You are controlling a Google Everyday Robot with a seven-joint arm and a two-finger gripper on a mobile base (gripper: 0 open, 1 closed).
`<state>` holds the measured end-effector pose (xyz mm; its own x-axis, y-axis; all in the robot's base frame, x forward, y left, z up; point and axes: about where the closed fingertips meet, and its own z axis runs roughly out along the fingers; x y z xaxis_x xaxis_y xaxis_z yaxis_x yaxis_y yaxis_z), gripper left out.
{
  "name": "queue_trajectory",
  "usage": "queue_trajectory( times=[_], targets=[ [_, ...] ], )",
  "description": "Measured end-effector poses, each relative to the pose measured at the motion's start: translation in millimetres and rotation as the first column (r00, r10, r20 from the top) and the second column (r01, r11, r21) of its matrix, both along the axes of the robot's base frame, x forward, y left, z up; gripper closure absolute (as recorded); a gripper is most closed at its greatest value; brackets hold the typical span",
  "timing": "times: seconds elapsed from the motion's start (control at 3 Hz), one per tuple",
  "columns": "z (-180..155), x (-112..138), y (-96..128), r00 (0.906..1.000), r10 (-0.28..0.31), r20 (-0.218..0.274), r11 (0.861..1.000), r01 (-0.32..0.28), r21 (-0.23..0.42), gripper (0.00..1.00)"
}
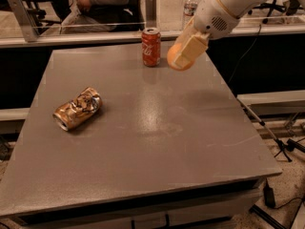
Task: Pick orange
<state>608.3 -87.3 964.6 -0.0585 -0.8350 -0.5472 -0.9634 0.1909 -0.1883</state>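
Camera view: where's the orange?
> In the claw, pinched across its middle. It looks clear of the surface, at the far-right side, just beside the upright cola can. Crushed can is well apart, to the left.

Grip risk?
> Probably light and firm, with smooth skin. It's round, so I'd expect it to squirt out if pinched off-centre. Hold across the widest part with moderate force. Too hard bruises it.
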Motion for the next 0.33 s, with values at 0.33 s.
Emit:
queue_trajectory(
  times=[0.33],
  targets=[
    [1.0,-0.2,0.7,1.0,0.001,0.0,1.0,-0.001,0.005,1.0]
  ],
)
